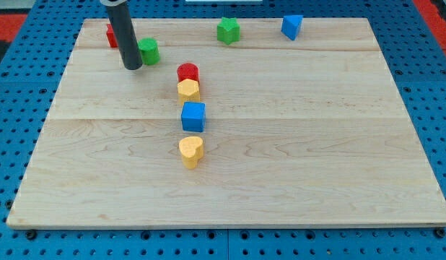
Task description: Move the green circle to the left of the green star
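Observation:
The green circle (149, 50) sits near the view's top left on the wooden board (295, 159). My tip (133, 66) rests just to the left of it, touching or nearly touching its left side. The green star (228, 30) lies near the view's top edge, to the right of the green circle and well apart from it.
A red block (111, 35) is partly hidden behind the rod at the top left. A blue block (291, 26) lies at the top right. A red circle (187, 72), a yellow block (188, 90), a blue cube (193, 116) and a yellow heart (191, 150) form a column mid-board.

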Tool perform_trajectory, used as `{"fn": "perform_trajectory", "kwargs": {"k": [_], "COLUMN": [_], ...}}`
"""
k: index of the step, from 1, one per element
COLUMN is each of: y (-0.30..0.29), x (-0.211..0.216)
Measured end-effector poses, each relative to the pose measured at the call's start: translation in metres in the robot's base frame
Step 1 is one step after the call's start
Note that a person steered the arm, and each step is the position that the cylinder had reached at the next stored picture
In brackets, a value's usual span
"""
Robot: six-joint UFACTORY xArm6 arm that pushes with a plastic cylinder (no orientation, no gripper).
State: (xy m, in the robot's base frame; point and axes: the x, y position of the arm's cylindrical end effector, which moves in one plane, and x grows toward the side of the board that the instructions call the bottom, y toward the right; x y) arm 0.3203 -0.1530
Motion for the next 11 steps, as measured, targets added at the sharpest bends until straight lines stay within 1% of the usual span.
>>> {"fn": "perform_trajectory", "kwargs": {"k": [1,2,3,4,5,6,7,8,9,10,11], "y": [0.024,0.011,-0.019,0.000,0.065,0.087,0.087,0.036,0.040,0.056,0.116], "x": [-0.012,0.011,-0.014,-0.028,-0.022,-0.036,-0.009,-0.019,-0.045,-0.039,-0.030]}}
